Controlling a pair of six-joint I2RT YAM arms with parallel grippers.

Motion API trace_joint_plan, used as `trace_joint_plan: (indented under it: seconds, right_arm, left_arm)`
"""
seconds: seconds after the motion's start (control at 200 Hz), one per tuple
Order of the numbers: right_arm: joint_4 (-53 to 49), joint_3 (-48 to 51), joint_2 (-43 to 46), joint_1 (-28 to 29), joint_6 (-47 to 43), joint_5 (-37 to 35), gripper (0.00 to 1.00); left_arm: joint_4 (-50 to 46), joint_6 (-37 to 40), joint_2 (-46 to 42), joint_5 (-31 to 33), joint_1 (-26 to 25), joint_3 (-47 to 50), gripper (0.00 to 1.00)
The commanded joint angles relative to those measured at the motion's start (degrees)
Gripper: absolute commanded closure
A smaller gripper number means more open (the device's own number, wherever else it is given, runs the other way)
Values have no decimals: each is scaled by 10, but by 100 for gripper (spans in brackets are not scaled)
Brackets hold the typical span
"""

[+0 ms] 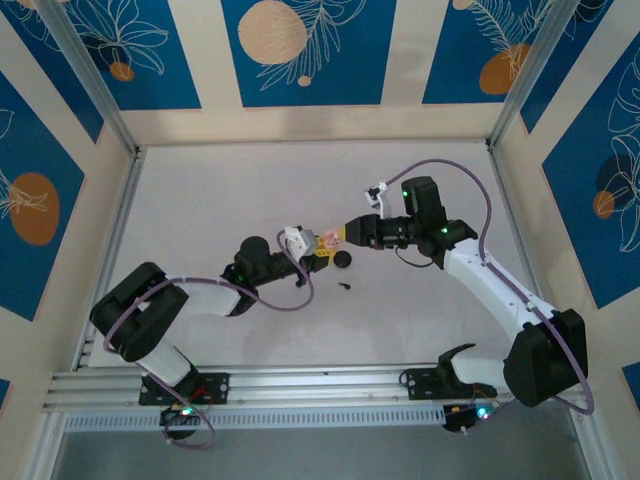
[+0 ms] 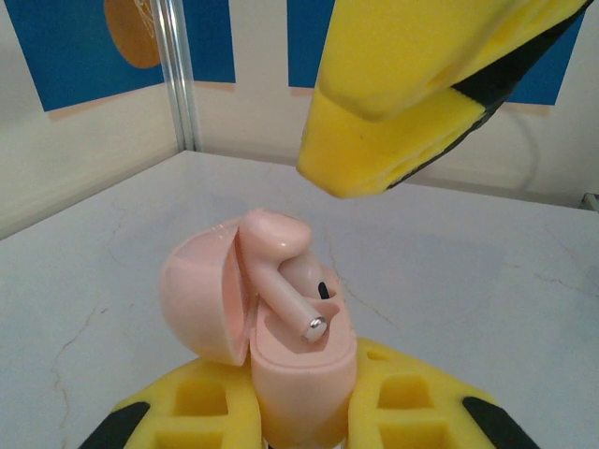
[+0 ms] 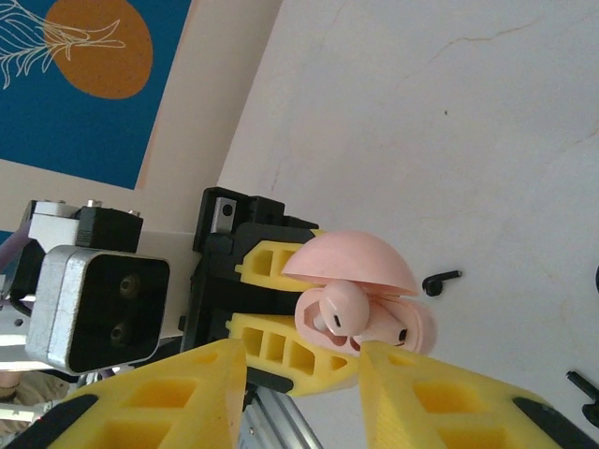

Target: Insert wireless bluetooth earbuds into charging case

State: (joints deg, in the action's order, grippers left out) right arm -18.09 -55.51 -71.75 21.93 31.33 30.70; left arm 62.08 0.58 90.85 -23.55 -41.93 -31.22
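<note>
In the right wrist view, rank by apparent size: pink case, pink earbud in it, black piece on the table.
1. pink case
2. pink earbud
3. black piece, though it looks farther from the camera, so its true size against the earbud is unsure.

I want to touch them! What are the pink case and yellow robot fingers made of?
The open pink clamshell charging case looks like smooth, glossy hard plastic: light glints off it. The yellow ribbed fingers of the left gripper look like matte plastic, possibly foam: hollow pockets, no shine.
</note>
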Motion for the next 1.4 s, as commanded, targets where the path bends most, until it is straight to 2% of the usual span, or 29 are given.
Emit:
trace_joint_plan:
  seconds: [0.0, 1.035, 1.395]
  right_arm:
    - [-8, -21, -7, 3, 4, 20, 64]
    - [-3, -41, -60, 27, -15, 9, 66]
    - [-43, -52, -66, 42, -34, -28, 69]
  left_arm:
    - [13, 10, -9, -6, -6, 1, 95]
    - [9, 8, -18, -7, -5, 2, 95]
    - [7, 11, -19, -4, -5, 3, 95]
